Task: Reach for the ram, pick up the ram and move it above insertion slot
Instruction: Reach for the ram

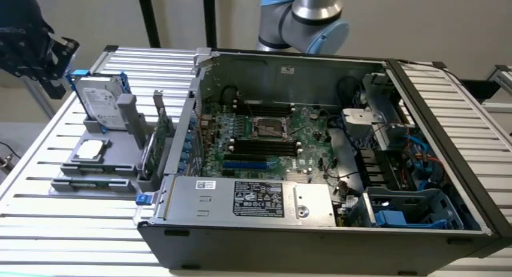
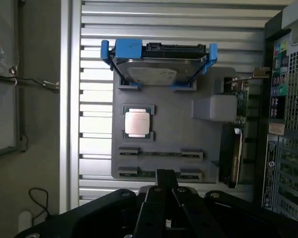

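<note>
"Where was the ram?"

"The ram (image 2: pixel 161 154) stood on its long edge in the gray tray (image 2: pixel 179 134). A little gray block held it at each end. The tray sat on the metal table (image 1: pixel 48 229), just beside the open computer case (image 1: pixel 320 229), on the exterior view's left."

"What else was in the tray?"

"A hard drive (image 2: pixel 159 69) in a blue frame stood on its edge at one end. A square silver chip (image 2: pixel 137 122) lay flat between the hard drive and the ram. A bigger green card (image 1: pixel 156 148) stood up on the side near the case."

"Was there just one thin stick?"

"There was a second thin row (image 2: pixel 148 173) right beside the ram, on the side away from the chip. Part of it was hidden behind the gripper, so I could not tell much about it."

"And what did the gripper look like?"

"The gripper (image 2: pixel 165 173) was up over that end of the tray, pointing down at it. Its two black fingers (image 2: pixel 161 179) were pressed together, and there was nothing between them. It was not touching the ram. I could not tell how high up it was."

"What was in the computer?"

"The case lay on its side with the top open. A green motherboard (image 1: pixel 308 127) lay flat inside. Long black slots (image 1: pixel 264 146) ran next to a square socket (image 1: pixel 268 128) in the middle. The robot arm (image 1: pixel 308 16), gray and light blue, stood behind the case."
</note>
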You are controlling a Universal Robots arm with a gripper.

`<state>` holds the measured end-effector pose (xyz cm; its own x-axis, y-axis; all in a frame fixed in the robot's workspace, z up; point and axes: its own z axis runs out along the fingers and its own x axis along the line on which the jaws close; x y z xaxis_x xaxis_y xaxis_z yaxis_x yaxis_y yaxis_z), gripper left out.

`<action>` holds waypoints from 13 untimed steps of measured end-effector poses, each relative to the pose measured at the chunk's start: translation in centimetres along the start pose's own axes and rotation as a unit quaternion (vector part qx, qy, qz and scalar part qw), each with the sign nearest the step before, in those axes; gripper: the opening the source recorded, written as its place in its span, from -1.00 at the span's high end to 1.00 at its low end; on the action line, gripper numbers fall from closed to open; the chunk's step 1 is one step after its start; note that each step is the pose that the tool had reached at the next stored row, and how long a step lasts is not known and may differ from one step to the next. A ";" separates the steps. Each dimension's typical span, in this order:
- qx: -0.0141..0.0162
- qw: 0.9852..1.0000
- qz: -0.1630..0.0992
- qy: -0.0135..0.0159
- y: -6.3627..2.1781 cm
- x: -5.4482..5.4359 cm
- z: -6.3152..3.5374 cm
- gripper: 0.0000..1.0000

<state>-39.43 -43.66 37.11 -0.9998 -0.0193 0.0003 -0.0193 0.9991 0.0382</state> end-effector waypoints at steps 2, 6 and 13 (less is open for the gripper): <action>0.000 1.000 0.000 0.000 -0.77 0.0 0.00 0.79; 0.000 1.000 0.000 0.000 -2.06 0.0 0.09 0.79; 0.000 1.000 -0.004 0.000 -3.32 -0.5 0.81 0.79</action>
<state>-38.89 -46.93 36.18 -0.9996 -0.0279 0.0005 -0.0279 0.9989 0.0381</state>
